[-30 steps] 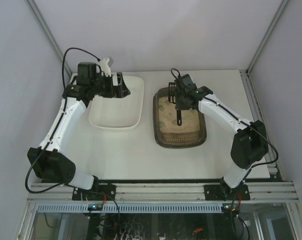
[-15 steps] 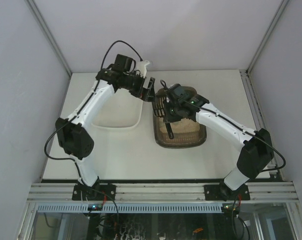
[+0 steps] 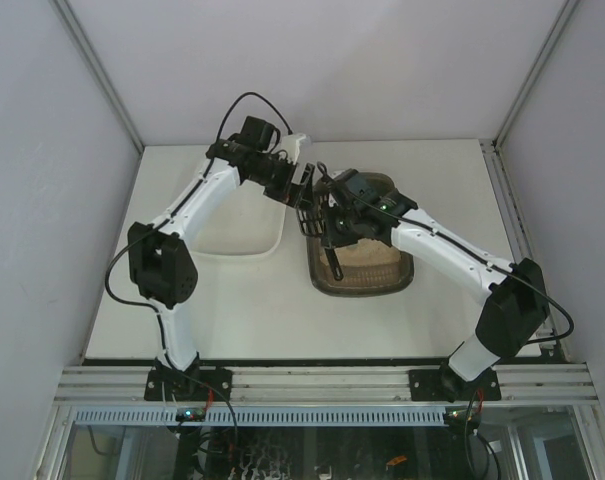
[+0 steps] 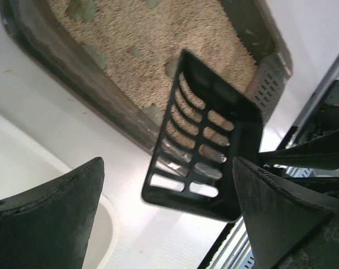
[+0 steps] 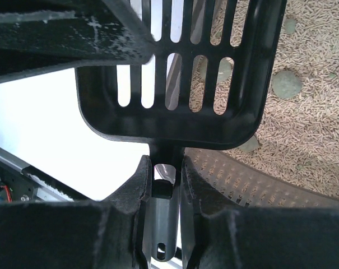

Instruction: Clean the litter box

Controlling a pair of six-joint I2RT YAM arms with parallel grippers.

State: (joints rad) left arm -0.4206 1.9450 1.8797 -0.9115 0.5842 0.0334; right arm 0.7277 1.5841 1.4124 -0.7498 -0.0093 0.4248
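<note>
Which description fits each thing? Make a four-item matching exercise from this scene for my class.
Things:
1 scoop
2 litter box
3 white tray
4 left gripper

Descriptions:
a open
b holds beige litter
c clamped in right gripper
d left of litter box

Pairs: 1-c, 2-b, 3-d, 4-a
</note>
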